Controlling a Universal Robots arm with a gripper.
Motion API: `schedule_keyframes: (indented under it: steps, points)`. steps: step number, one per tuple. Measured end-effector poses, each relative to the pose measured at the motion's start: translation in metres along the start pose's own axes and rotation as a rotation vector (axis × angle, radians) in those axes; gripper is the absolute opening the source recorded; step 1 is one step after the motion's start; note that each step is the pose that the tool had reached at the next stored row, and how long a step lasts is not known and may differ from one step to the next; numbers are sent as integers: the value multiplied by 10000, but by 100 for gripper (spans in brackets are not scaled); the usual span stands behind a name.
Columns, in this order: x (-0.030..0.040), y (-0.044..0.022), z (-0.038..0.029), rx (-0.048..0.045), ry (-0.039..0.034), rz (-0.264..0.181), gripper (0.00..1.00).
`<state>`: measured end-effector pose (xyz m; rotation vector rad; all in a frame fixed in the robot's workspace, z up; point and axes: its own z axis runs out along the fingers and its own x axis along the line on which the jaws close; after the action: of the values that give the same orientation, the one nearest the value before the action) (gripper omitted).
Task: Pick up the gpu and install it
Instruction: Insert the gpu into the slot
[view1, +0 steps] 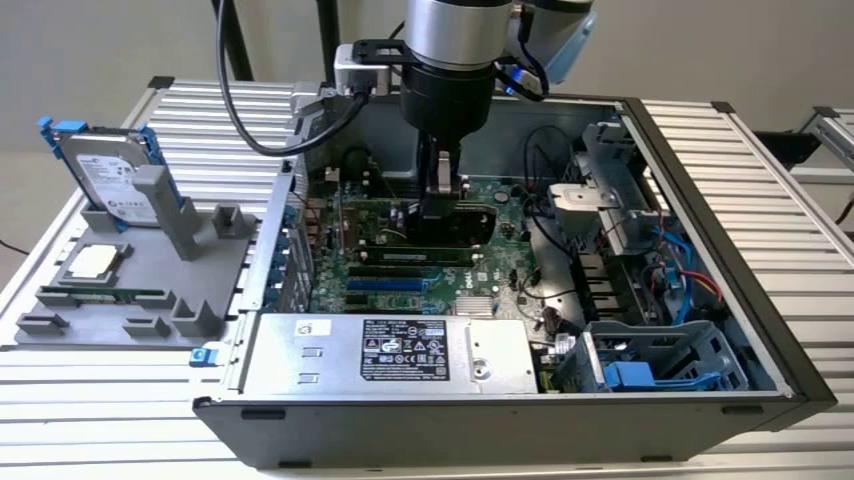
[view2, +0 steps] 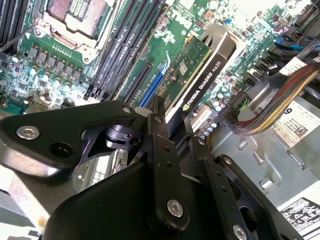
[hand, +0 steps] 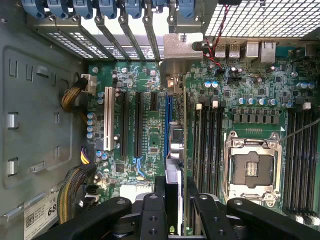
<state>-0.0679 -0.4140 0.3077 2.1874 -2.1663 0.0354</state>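
**GPU held over the motherboard, seating in progress**

Gripper (view1: 441, 205) is down inside the open computer case (view1: 747, 330), closed on the gpu (view2: 200, 75). The card stands on edge between the fingers (view2: 162, 165), black cooler block to one side. In the first wrist view the card edge (hand: 184, 150) runs along the blue expansion slot (hand: 168, 125), and its silver bracket (hand: 182, 52) sits at the rear slot openings.

Judgement: seat well by keeping the card upright and parallel to the slot, and pressing evenly along its length.

Clearances: memory slots (hand: 207, 145) lie just beside the card on one side, black slots (hand: 136, 125) on the other. The power supply (view1: 387, 350) occupies the near wall; the drive cage (view1: 654, 365) and cables are well apart on the exterior view's right. On the surface to the exterior view's left, a grey fixture (view1: 134, 260) carries a hard drive (view1: 114, 175).
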Motion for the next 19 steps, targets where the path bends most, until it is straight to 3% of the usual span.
schedule_keyframes:
  steps: [19]
  points:
    - [-5,-2,77,-1,33,1,0]
